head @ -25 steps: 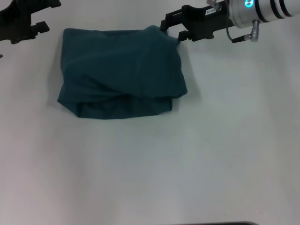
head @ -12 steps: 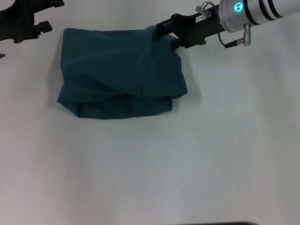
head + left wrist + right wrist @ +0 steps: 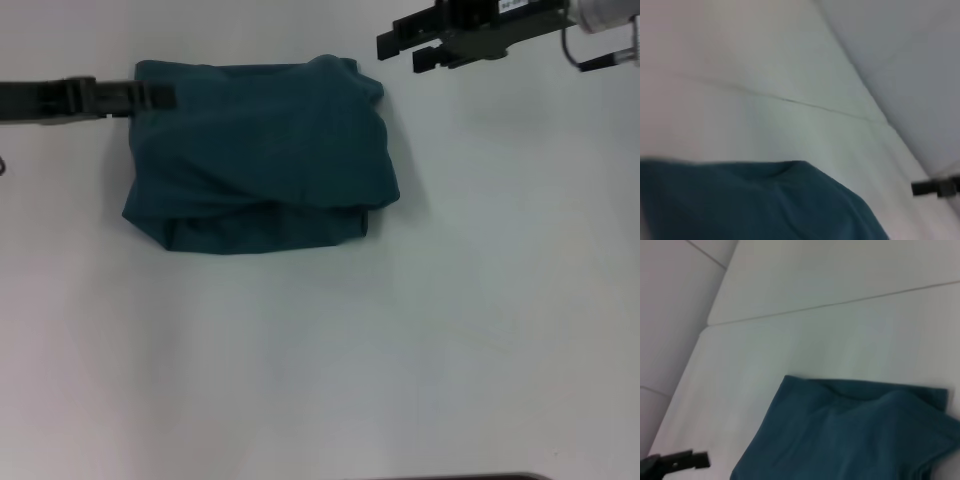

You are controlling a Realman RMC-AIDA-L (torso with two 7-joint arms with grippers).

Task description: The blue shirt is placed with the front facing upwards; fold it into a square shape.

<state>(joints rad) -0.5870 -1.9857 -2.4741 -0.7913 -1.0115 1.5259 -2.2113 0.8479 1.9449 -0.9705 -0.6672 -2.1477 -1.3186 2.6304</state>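
Note:
The blue shirt (image 3: pixel 260 155) lies folded into a rough square bundle on the white table, plain side up, with a lower layer sticking out along its near edge. My left gripper (image 3: pixel 160 97) reaches in level from the left, its tip at the shirt's far left corner. My right gripper (image 3: pixel 402 52) hangs open just beyond the shirt's far right corner, apart from the cloth and holding nothing. The left wrist view shows the shirt (image 3: pixel 765 205) and the right gripper (image 3: pixel 937 187) farther off. The right wrist view shows the shirt (image 3: pixel 850 435) and the left gripper (image 3: pixel 677 461).
The white table (image 3: pixel 400 340) stretches bare in front of and to the right of the shirt. A seam line in the table top (image 3: pixel 840 302) runs behind the shirt. A dark edge (image 3: pixel 460 476) shows at the near border.
My right gripper let go of the shirt's far right corner and drew back up and to the right. My left gripper swung in to the shirt's far left corner.

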